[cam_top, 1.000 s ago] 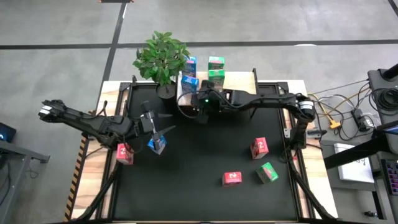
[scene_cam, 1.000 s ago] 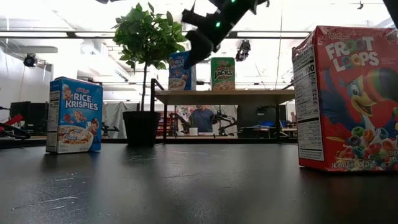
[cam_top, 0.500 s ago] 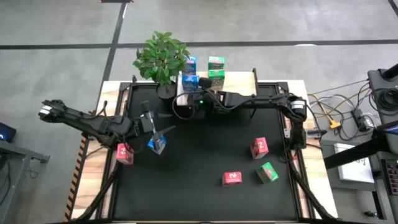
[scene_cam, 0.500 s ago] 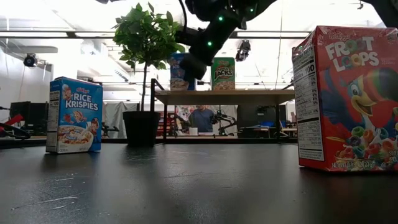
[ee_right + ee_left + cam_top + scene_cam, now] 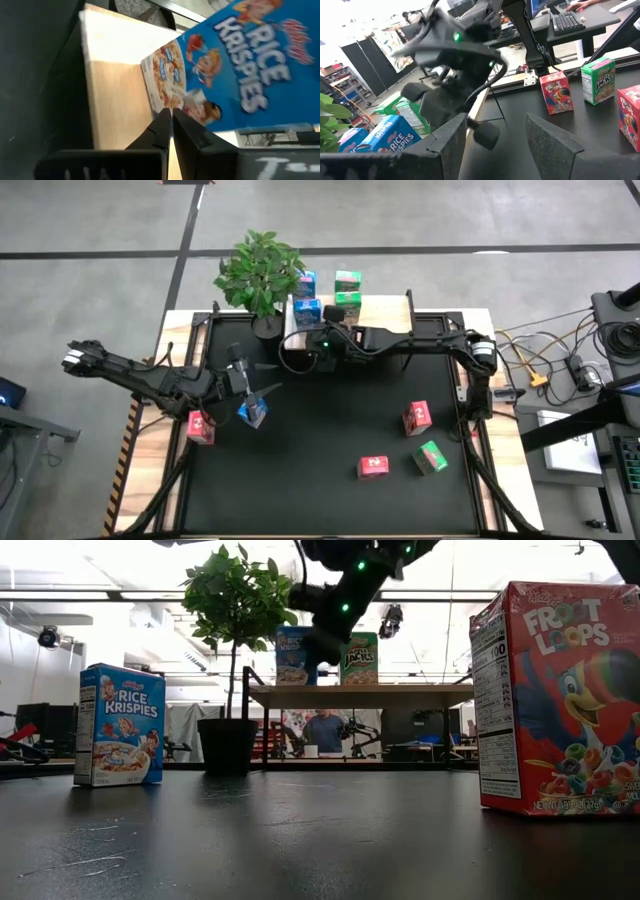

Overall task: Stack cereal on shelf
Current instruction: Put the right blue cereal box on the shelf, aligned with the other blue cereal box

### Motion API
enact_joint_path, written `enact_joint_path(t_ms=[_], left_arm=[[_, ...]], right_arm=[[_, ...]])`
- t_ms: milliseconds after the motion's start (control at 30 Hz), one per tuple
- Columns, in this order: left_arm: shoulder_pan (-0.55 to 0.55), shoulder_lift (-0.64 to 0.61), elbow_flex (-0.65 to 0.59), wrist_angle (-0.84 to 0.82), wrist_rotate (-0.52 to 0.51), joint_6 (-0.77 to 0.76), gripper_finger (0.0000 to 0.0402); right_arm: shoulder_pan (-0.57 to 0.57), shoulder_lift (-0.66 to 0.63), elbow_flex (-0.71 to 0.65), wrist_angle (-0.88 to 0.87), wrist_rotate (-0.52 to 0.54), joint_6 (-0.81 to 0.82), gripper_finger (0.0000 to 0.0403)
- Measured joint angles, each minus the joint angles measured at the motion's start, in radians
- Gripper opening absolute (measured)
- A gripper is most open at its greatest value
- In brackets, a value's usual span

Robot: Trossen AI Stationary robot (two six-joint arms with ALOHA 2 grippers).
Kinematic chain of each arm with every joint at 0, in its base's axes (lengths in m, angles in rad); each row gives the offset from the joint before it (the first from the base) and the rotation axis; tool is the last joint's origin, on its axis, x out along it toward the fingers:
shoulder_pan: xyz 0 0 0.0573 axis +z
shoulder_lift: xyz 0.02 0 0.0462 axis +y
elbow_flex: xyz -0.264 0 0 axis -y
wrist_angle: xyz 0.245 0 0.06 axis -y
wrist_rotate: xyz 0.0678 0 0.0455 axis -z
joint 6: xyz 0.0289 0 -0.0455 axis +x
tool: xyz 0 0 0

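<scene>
on shelf [image 5: 385,310], blue box [image 5: 307,310] beside right claw [image 5: 318,330] (closed)

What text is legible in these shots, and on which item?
"RICE KRISPIES": blue box on the table, and the blue box at the right gripper.
"FROOT LOOPS": red box.
"JACKS": green box on the shelf; green box.
Nutrition panels and fine print: too small to read.

Blue box [image 5: 120,725] (Rice Krispies), red box [image 5: 560,700], green box [image 5: 358,658], pale wood shelf [image 5: 365,691].
</scene>
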Motion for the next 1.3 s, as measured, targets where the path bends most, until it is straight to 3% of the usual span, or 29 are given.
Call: enact_joint_path(t_ms=[267, 600, 867, 1200, 1300], left_arm=[[0.0, 0.0, 0.0, 0.004, 0.0, -0.003, 0.0184], [0.0, 0.0, 0.0, 0.004, 0.0, -0.003, 0.0184], [0.0, 0.0, -0.001, 0.003, 0.0, -0.004, 0.0184], [0.052, 0.085, -0.002, 0.083, 0.0, -0.045, 0.0179], [0.083, 0.141, 0.004, 0.123, 0.0, -0.047, 0.0168]], right_arm=[[0.005, -0.074, 0.0, -0.142, 0.001, 0.019, 0.0009], [-0.073, -0.083, 0.0, -0.028, -0.041, -0.02, 0.0009], [-0.073, -0.078, 0.0, 0.01, -0.057, -0.045, 0.0009], [-0.037, -0.184, 0.0, -0.191, -0.071, 0.047, 0.0009], [-0.027, -0.243, -0.02, -0.221, -0.133, 0.084, 0.0009]])
